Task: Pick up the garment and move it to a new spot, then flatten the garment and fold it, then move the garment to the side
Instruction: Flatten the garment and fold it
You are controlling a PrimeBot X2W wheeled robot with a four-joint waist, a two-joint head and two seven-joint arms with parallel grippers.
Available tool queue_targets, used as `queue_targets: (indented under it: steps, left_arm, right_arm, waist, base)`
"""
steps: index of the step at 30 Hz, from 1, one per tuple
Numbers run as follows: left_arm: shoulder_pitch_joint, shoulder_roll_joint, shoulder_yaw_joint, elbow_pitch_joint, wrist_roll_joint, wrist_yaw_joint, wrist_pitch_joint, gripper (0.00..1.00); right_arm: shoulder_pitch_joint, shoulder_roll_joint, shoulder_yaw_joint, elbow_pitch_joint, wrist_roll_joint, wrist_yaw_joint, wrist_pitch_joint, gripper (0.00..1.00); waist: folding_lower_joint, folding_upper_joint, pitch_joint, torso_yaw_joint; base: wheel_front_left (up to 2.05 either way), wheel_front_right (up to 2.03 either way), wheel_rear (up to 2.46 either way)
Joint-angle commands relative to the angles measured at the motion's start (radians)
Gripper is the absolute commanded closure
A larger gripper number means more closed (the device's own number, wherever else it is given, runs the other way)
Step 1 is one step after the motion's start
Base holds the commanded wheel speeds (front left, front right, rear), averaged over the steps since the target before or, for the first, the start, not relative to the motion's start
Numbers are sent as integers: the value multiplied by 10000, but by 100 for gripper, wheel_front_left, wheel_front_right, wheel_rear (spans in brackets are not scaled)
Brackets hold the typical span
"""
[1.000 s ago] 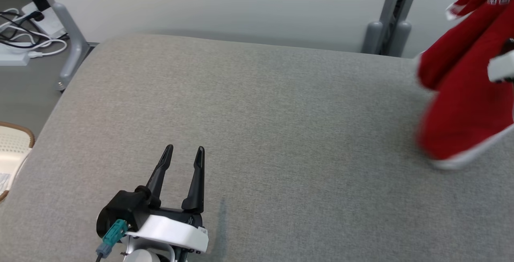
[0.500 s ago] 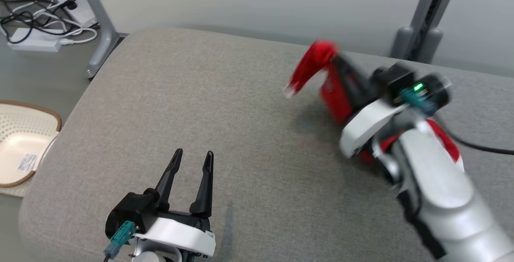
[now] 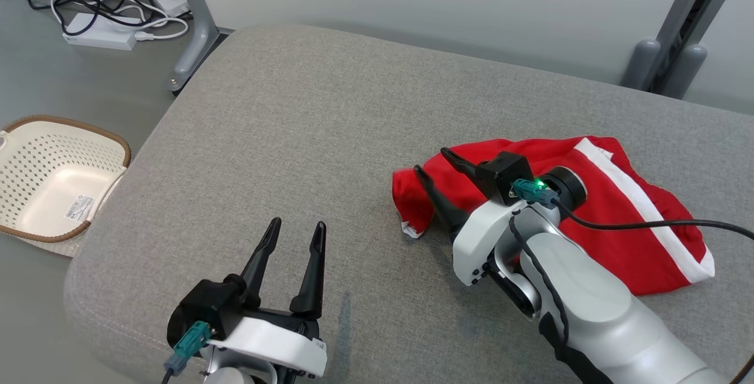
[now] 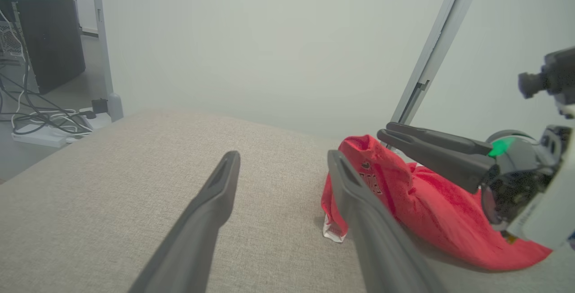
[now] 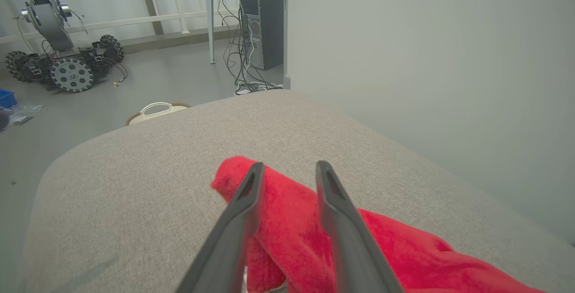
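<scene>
Garment (image 3: 642, 254) crumpled on cushion (image 3: 330, 113); right tool (image 3: 432, 160) parted over it, left tool (image 3: 297, 223) wide, empty.

A red garment (image 3: 636, 254) with a white stripe and hem is seen under the black-fingered right gripper (image 3: 430, 160). Grey woven cloth (image 3: 306, 113) is spread beneath both claws. Left of the left gripper (image 3: 298, 223), a cream perforated basket (image 3: 35, 154) is rimmed in brown.

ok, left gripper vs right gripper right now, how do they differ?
Jaws: left gripper wider, right gripper parted less. Position: left gripper over bare grey cushion, clear of the red garment; right gripper over the garment's crumpled end. Shared: both open, neither holding anything.
</scene>
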Motion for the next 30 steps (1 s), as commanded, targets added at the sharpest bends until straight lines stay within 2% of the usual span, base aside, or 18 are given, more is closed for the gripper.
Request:
queue_targets:
  steps: [1, 7, 12, 17, 23, 26, 30]
  left_arm:
    - [-106, 40, 59, 19, -12, 32, -32, 0]
    - [-5, 34, 290, 0, 87, 66, -32, 0]
    - [6, 37, 517, -105, 225, 21, -32, 0]
    - [-39, 39, 700, -242, 343, -13, -32, 0]
    - [-134, 39, 882, -373, 428, -23, -32, 0]
    - [-120, 37, 1006, -456, 391, 27, -30, 0]
    - [-39, 36, 1124, -441, 453, -17, -32, 0]
  right_arm:
    - [-146, -38, 79, -69, 204, -3, -94, 0]
    - [-572, -57, 444, 50, 942, -1, -269, 0]
    - [-942, -72, -91, 273, 759, -3, -558, 0]
    - [-830, -576, -1338, 10, 198, -1, -709, 0]
    - [406, -1323, -3475, -1535, -723, -1, -707, 0]
    - [1644, -1512, -4729, -2612, -1371, -1, -699, 0]
    - [2820, -1351, -5511, -3427, -1789, -1, -693, 0]
  waist:
    - [0, -1, -13, -5]
    - [0, -1, -146, -333]
    - [0, -1, -319, -917]
    - [0, -1, -425, -1556]
    - [0, -1, -441, -2227]
    - [0, -1, -440, -2619]
    - [0, -1, -444, -2975]
  base:
    - [0, 0, 0]
    - [0, 0, 0]
    - [0, 0, 0]
    - [0, 0, 0]
    - [0, 0, 0]
    - [0, 0, 0]
    - [0, 0, 0]
